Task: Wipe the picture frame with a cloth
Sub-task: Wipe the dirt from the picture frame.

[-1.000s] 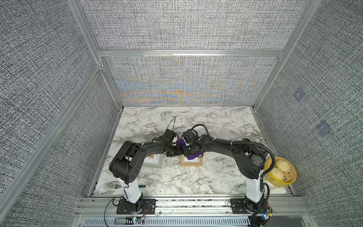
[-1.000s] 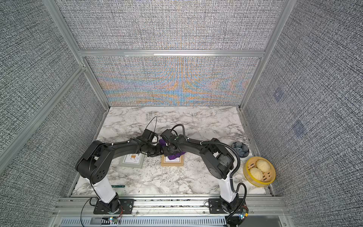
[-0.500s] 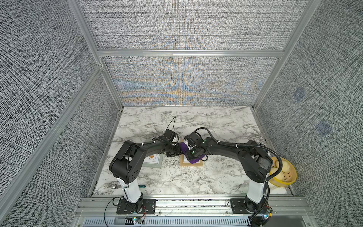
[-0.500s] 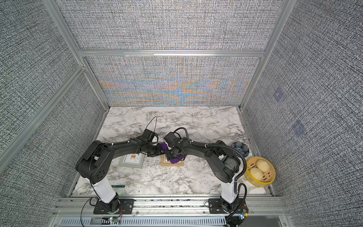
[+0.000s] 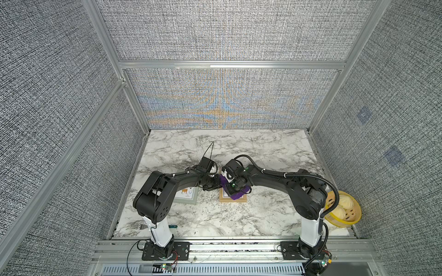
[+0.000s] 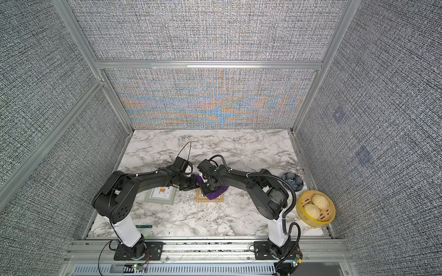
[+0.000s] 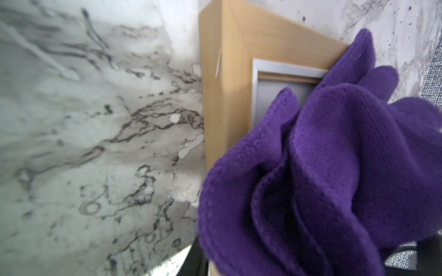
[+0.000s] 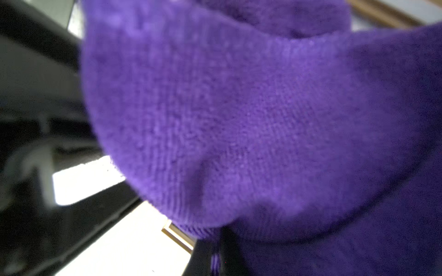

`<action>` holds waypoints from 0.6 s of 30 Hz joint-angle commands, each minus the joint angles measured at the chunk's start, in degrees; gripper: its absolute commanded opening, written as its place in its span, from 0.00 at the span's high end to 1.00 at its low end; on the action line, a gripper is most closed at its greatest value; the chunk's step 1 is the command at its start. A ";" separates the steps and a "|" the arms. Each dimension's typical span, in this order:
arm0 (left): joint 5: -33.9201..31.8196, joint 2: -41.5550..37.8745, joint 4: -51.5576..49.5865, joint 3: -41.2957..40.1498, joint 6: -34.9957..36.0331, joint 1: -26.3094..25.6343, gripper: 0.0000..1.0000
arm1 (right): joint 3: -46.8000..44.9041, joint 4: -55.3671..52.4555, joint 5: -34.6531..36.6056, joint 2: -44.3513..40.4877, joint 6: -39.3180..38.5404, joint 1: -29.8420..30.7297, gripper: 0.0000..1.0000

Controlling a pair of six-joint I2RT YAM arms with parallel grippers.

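One cloth (image 5: 240, 194) shifted slightly on wooden frame (image 5: 224, 199); one grey frame (image 5: 187, 196) beside.

left arm (image 5: 165, 188): black, white base column | right arm (image 5: 282, 180): same; black corrugated cable (image 5: 308, 175), green lights (image 5: 233, 188)

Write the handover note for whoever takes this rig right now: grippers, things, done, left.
The right gripper is shut on the cloth, which lies on the wooden frame.
The left gripper sits at that frame's edge; whether it grips is unclear.
The grey frame lies beside it, on the left gripper's side.
Done: cloth in hand, on the frame.
Left: finish wiping; progress cannot be judged.
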 commanded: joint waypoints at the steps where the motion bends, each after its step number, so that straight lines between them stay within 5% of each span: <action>1: -7.01 2.27 -15.35 -1.53 1.07 -0.16 0.91 | -0.76 1.81 7.35 1.16 5.20 -0.46 1.00; 18: -7.03 2.36 -15.38 -1.75 2.10 -0.14 0.91 | 1.76 4.12 5.10 1.93 4.70 -3.73 1.00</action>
